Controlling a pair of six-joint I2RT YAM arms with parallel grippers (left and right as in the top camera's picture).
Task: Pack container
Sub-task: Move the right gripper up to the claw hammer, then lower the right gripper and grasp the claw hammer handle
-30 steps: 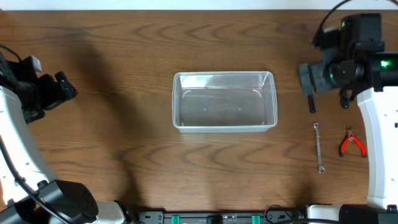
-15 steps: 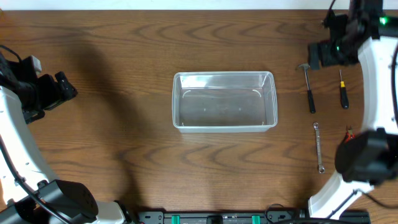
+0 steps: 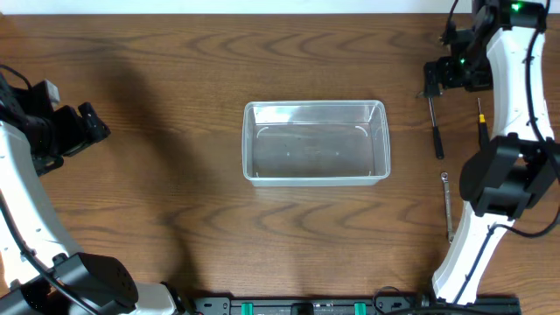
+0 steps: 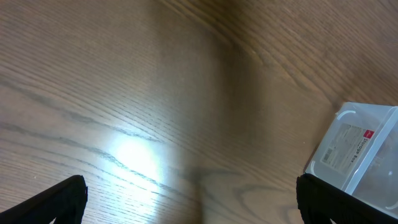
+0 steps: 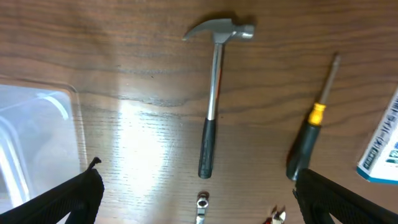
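The clear plastic container [image 3: 247, 144] stands empty at the middle of the table. Its corner shows in the right wrist view [image 5: 37, 118] and in the left wrist view [image 4: 357, 146]. My right gripper [image 3: 435, 77] is open and empty at the far right, above the head of a hammer [image 3: 436, 131]. In the right wrist view the gripper [image 5: 199, 208] hovers over the hammer [image 5: 211, 99], a screwdriver [image 5: 311, 134], a wrench tip [image 5: 202, 200] and a red pliers tip [image 5: 277, 216]. My left gripper [image 3: 86, 125] is open and empty at the far left, and shows over bare wood in its wrist view [image 4: 193, 208].
The screwdriver [image 3: 480, 129] lies right of the hammer. The wrench [image 3: 447, 197] lies nearer the front, partly behind the right arm [image 3: 503, 175]. A blue and white box [image 5: 382, 146] sits at the right edge.
My right gripper has swung toward the table's far edge, uncovering the hammer and screwdriver. Its arm now covers the pliers. The left arm has not moved.
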